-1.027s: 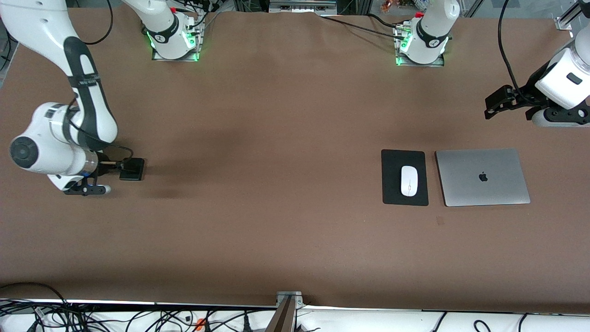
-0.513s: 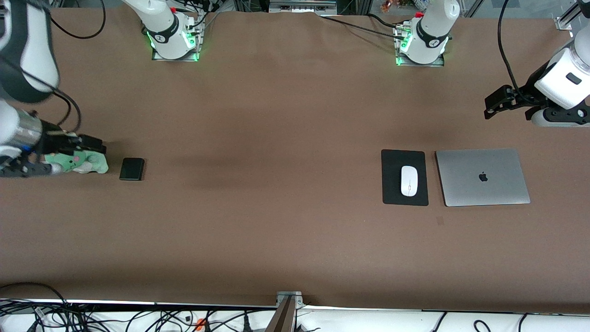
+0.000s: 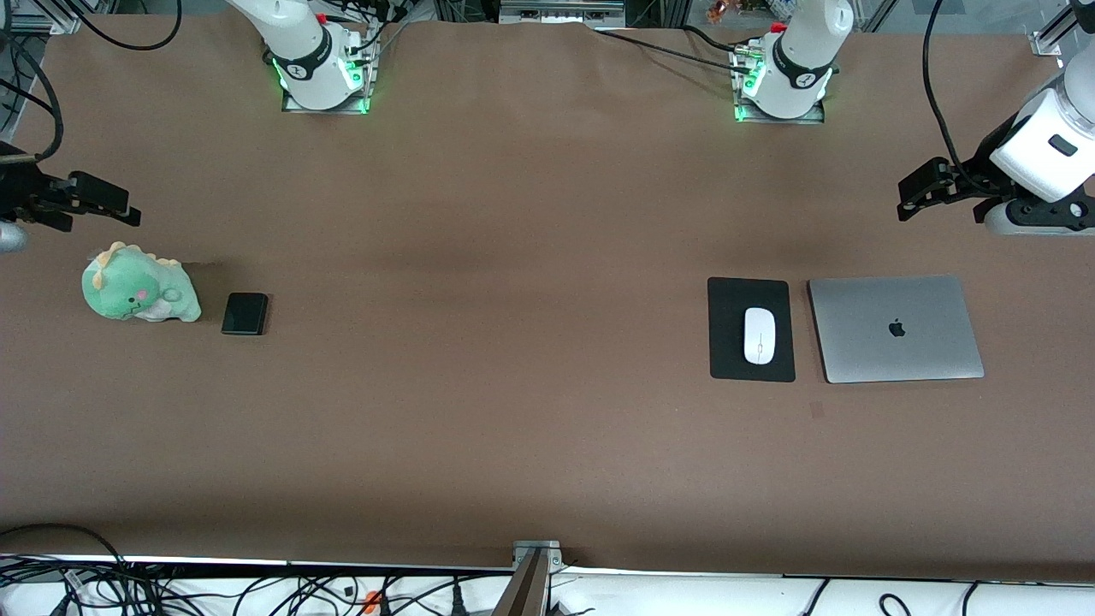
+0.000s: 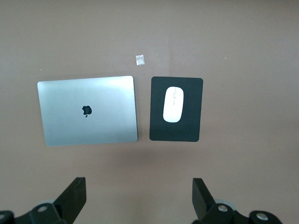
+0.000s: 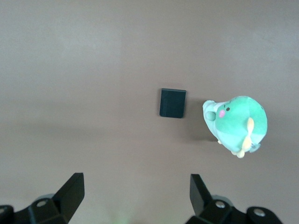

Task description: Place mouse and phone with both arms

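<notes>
The white mouse (image 3: 758,334) lies on a black pad (image 3: 751,291) toward the left arm's end; it also shows in the left wrist view (image 4: 173,104). The small black phone (image 3: 245,313) lies flat on the table toward the right arm's end, also in the right wrist view (image 5: 172,103). My left gripper (image 3: 912,198) is open and empty, up in the air over the table edge, its fingers (image 4: 72,196) wide apart. My right gripper (image 3: 101,204) is open and empty, up over the table's other end, with fingers (image 5: 70,191) spread.
A green plush dinosaur (image 3: 139,294) sits beside the phone, at the right arm's end; it shows in the right wrist view (image 5: 237,123). A closed silver laptop (image 3: 895,328) lies beside the black pad (image 4: 176,133). A small tape mark (image 3: 816,411) is near the pad.
My right gripper has moved away from the phone, lifted and drawn back toward the table's end. The plush dinosaur, hidden before, now shows. The left arm has barely moved.
</notes>
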`<action>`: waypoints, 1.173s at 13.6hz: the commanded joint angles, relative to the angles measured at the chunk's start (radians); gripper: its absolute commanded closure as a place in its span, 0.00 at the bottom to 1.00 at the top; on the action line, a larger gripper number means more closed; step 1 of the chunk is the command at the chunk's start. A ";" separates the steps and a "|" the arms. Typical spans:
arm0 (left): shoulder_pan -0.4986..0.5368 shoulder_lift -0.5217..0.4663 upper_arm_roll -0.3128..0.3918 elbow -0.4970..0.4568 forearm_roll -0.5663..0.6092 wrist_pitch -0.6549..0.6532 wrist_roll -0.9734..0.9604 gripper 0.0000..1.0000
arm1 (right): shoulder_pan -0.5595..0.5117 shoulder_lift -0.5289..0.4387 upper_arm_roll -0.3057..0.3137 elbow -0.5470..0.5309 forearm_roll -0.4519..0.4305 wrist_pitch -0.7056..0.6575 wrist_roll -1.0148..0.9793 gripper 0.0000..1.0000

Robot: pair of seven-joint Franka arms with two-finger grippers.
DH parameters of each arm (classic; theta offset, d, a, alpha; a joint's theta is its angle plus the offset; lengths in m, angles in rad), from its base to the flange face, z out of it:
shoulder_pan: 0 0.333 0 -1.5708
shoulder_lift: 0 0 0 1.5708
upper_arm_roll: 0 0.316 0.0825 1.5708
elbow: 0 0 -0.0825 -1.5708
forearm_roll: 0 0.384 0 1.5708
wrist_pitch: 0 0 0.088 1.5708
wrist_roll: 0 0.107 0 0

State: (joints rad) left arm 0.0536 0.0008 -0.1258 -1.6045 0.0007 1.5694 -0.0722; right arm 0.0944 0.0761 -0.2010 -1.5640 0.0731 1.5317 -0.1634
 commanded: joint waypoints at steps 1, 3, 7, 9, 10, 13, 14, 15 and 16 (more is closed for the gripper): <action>-0.005 0.004 0.002 0.014 -0.013 -0.003 0.003 0.00 | -0.005 -0.030 0.000 0.018 -0.028 -0.059 0.007 0.00; -0.005 0.004 0.002 0.014 -0.013 -0.003 0.002 0.00 | -0.005 -0.045 0.000 0.019 -0.041 -0.065 0.007 0.00; -0.006 0.011 0.000 0.018 -0.013 -0.005 0.000 0.00 | -0.005 -0.064 0.005 0.021 -0.050 -0.067 0.008 0.00; -0.005 0.011 -0.003 0.018 -0.013 -0.006 0.002 0.00 | -0.005 -0.064 0.006 0.022 -0.062 -0.064 0.008 0.00; -0.005 0.011 -0.003 0.020 -0.013 -0.011 0.003 0.00 | -0.005 -0.064 0.006 0.022 -0.062 -0.065 0.008 0.00; -0.005 0.016 -0.003 0.034 -0.014 -0.019 0.002 0.00 | -0.005 -0.064 0.006 0.024 -0.062 -0.064 0.008 0.00; -0.005 0.018 -0.003 0.035 -0.014 -0.019 0.000 0.00 | -0.005 -0.064 0.006 0.024 -0.062 -0.064 0.008 0.00; -0.005 0.022 -0.003 0.037 -0.014 -0.019 0.000 0.00 | -0.005 -0.064 0.006 0.024 -0.062 -0.064 0.008 0.00; -0.005 0.024 -0.003 0.038 -0.014 -0.019 0.002 0.00 | -0.005 -0.064 0.006 0.024 -0.062 -0.065 0.008 0.00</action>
